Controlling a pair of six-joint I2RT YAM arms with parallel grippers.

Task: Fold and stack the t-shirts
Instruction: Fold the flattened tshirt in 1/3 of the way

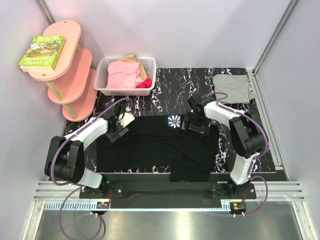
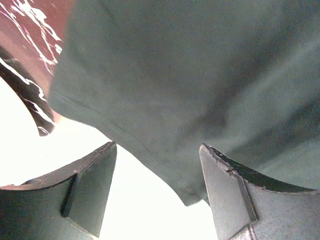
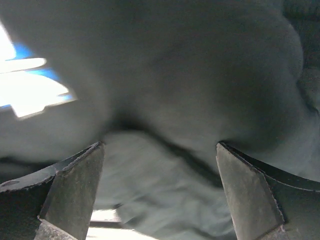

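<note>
Looking down from the top view, the black t-shirt (image 1: 145, 145) is lying spread across the middle of the table (image 1: 165, 92), its flower print (image 1: 174, 121) at the far edge, while the grey t-shirt (image 1: 231, 87) is sitting folded in the far right corner. The left gripper (image 1: 119, 131) and right gripper (image 1: 195, 126) are hovering low at the shirt's far edge, one on either side of the print. The basket (image 1: 153, 75) is standing just beyond the left gripper, so a fold is likely finding more open room toward the near edge.

In the left wrist view the fingers (image 2: 95, 190) are standing apart, with the shirt's hem (image 2: 130, 145) running between them. Closing right on that hem seems the surest grip.

In the right wrist view the fingers (image 3: 75, 190) are likewise gaping over a ridge of cloth, the print glaring at the left. Pinching level with the other arm is probably what keeps the fold straight.
</note>
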